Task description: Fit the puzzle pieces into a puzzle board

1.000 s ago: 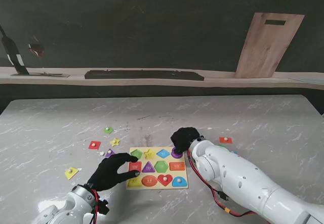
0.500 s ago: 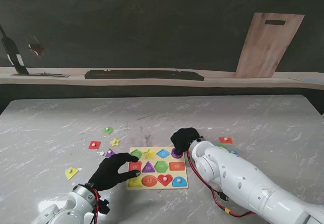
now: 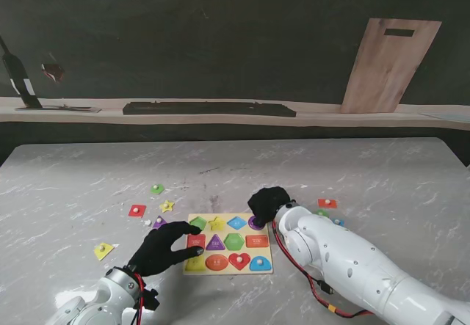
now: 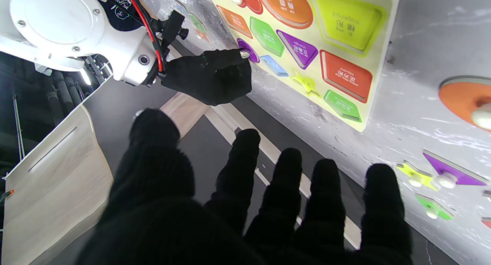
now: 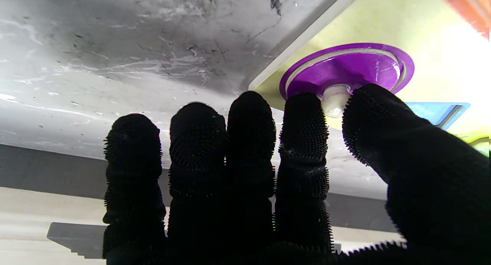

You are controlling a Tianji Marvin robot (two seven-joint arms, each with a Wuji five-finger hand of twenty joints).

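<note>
- You see the yellow wooden puzzle board (image 3: 228,243) lying flat on the grey marble table (image 3: 367,178), near the edge closest to you.
- Your right hand in its black glove (image 3: 267,204) is at the far right corner of the board.
- In the right wrist view, the thumb (image 5: 378,119) and the finger next to it (image 5: 303,119) pinch the small white knob (image 5: 334,100) of the round purple puzzle piece (image 5: 347,69). So this hand is closed on that piece.
- The purple piece sits at its hole in the board corner. You cannot tell if it is all the way down.
- Your left hand in its black glove (image 3: 163,247) hovers at the left side of the board. Its fingers are spread apart and it holds nothing.
- One fingertip (image 3: 198,252) hangs over the left edge of the board.
- The board also has a red square, a purple triangle, a green six-sided piece, an orange oval and a red heart in it.
- Loose pieces lie on the table left of the board: a small red square piece (image 3: 136,210), a little yellow star piece (image 3: 167,206) and a small green piece (image 3: 157,188).
- One more yellow piece (image 3: 103,251) lies nearer to you, left of your left hand.
- A small red piece (image 3: 327,203) lies to the right of your right hand.
</note>
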